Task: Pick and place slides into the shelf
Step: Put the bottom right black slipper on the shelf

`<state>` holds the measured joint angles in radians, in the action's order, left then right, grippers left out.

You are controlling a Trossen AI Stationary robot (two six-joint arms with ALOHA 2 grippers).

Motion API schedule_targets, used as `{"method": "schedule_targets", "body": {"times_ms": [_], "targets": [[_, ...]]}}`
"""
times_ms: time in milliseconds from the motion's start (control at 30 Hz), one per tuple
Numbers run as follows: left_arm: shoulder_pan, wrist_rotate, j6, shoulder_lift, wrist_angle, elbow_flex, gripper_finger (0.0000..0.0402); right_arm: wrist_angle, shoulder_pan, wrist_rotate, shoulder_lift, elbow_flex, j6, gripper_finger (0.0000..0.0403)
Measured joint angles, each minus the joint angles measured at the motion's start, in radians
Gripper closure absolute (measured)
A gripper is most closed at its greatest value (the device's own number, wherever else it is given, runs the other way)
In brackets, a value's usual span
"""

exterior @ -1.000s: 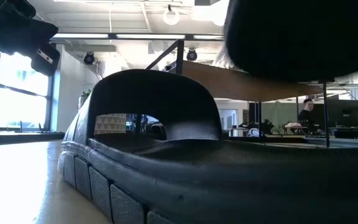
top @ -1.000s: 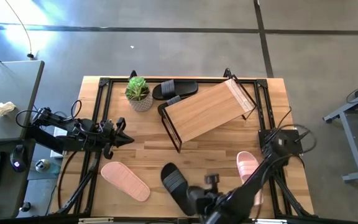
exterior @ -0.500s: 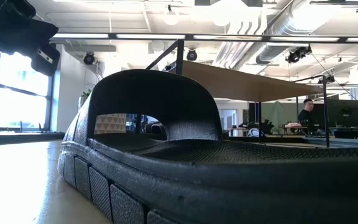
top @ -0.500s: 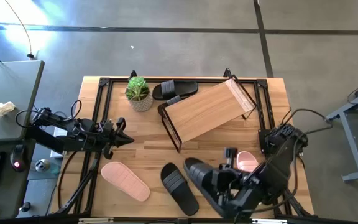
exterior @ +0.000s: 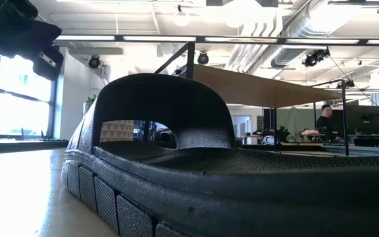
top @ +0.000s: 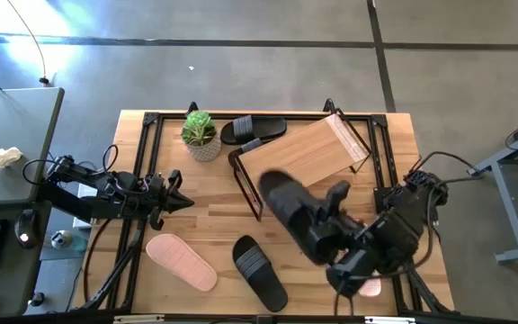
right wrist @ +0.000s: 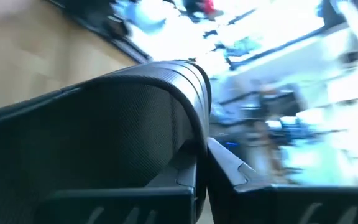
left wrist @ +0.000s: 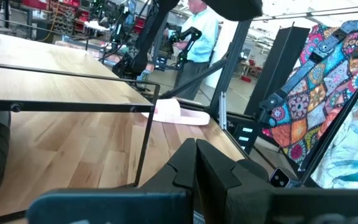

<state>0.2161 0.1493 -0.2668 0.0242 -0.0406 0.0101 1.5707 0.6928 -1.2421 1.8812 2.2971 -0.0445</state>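
Note:
My right gripper [top: 334,216] is shut on a black slide [top: 293,211], held in the air just in front of the shelf [top: 299,160], a tilted wood board on a black frame. A second black slide [top: 259,273] lies on its sole near the table's near edge and fills the low view [exterior: 176,164]. A third black slide [top: 253,130] lies behind the shelf. One pink slide [top: 181,261] lies at the near left. Another pink slide [top: 369,286] is mostly hidden under the right arm. My left gripper [top: 182,200] is shut and empty at the table's left. My right gripper pinches the black slide between its two fingers at its side edge beside the ribbed strap [right wrist: 188,146]. The fingers come from the table's near right, slanting. The slide is lifted clear of the table, tilted, its long body reaching from the fingers toward the shelf.
A potted green plant [top: 200,135] stands at the far left beside the shelf. The shelf's thin black legs [top: 245,189] stand close to the held slide. Bare wood lies between my left gripper and the shelf. A person [left wrist: 197,31] stands in the room beyond the table.
My right gripper has risen from the table's near edge and gone toward the far edge with the black slide. The slide is now lifted clear and hangs just in front of the shelf. The dark mass that filled the low view's upper right is gone.

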Motion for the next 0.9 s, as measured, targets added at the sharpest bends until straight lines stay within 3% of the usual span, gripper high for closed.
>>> {"method": "schedule_targets", "body": {"times_ms": [133, 267, 500, 667, 800, 900], "targets": [[0.000, 0.000, 0.000, 0.000, 0.000, 0.000, 0.0401, 0.000, -0.099, -0.064, -0.002, 0.000, 0.207, 0.0403], [0.000, 0.000, 0.000, 0.000, 0.000, 0.000, 0.0401, 0.000, -0.231, 0.030, -0.017, 0.000, 0.359, 0.0403], [0.000, 0.000, 0.000, 0.000, 0.000, 0.000, 0.0401, 0.002, -0.495, 0.101, -0.105, -0.003, 0.289, 0.0403], [0.000, 0.000, 0.000, 0.000, 0.000, 0.000, 0.0401, -0.001, -0.577, 0.178, -0.171, -0.010, 0.288, 0.0403], [0.000, 0.000, 0.000, 0.000, 0.000, 0.000, 0.0401, -0.009, -0.579, 0.184, -0.237, -0.134, 0.286, 0.0403], [0.000, 0.000, 0.000, 0.000, 0.000, 0.000, 0.0401, -0.094, -0.567, 0.200, -0.312, -0.358, 0.249, 0.0403]]}}
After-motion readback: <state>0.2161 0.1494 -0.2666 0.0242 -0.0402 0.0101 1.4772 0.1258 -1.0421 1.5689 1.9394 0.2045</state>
